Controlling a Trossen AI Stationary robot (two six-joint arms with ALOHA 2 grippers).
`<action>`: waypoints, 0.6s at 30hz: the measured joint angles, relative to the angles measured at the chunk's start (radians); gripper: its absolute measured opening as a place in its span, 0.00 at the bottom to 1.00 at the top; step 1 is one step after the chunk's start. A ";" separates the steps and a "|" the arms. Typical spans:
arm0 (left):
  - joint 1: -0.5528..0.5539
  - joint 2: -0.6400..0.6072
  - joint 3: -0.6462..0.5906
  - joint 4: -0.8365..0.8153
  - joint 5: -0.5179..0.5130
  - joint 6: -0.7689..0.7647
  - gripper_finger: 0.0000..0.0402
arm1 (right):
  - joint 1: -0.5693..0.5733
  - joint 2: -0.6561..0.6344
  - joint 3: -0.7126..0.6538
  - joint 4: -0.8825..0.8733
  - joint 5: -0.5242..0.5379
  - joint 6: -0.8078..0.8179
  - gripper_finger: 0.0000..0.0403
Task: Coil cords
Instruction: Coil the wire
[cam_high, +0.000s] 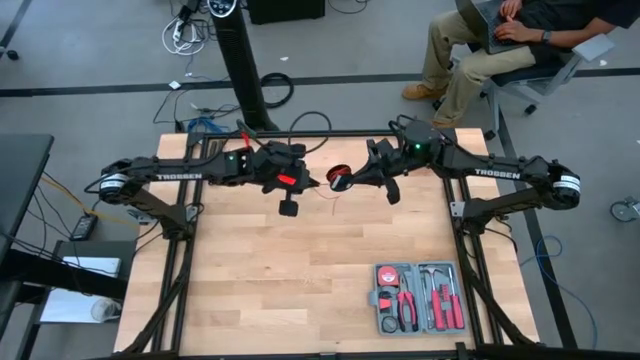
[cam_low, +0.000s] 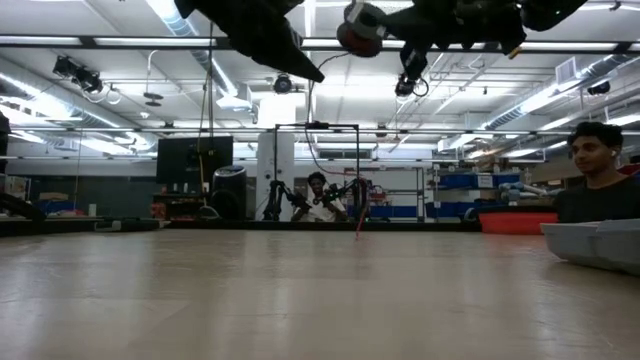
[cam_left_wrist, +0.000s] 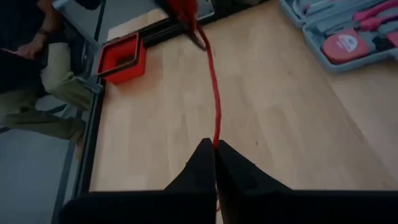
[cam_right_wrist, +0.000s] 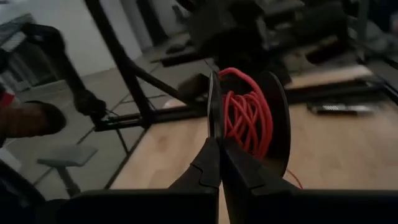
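The red cord (cam_high: 340, 179) was wound on a small black spool (cam_right_wrist: 277, 127) held up in the air, near the centre of the high view. The right gripper (cam_right_wrist: 215, 109) was pinched tight on the spool's rim. The left gripper (cam_left_wrist: 215, 146) was clenched on the cord's loose strand, just left of the spool. A grey tool case (cam_high: 418, 297) lay at the lower right of the table (cam_high: 260, 280).

1. Both arms met over the table's (cam_high: 250, 290) far middle; the left gripper (cam_high: 318, 184) and right gripper (cam_high: 352, 181), both pinched closed, crowded that spot.
2. Red cord (cam_left_wrist: 214, 93) stretched taut between them, barring passage there.
3. Spool (cam_right_wrist: 264, 124) hung at the right gripper, raised off the wood.
4. Grey tool case (cam_high: 418, 298) blocked the near right corner.
5. Near left and centre boards lay open.
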 joint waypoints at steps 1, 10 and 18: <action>0.000 0.000 0.000 -0.009 -0.001 0.000 0.00 | -0.003 0.000 0.000 -0.014 0.011 0.003 0.00; -0.011 0.000 0.000 -0.095 -0.003 -0.005 0.00 | -0.042 0.001 0.000 -0.129 0.072 -0.003 0.00; -0.010 0.000 0.058 -0.096 -0.047 0.032 0.00 | -0.034 0.001 0.000 -0.226 0.058 -0.003 0.00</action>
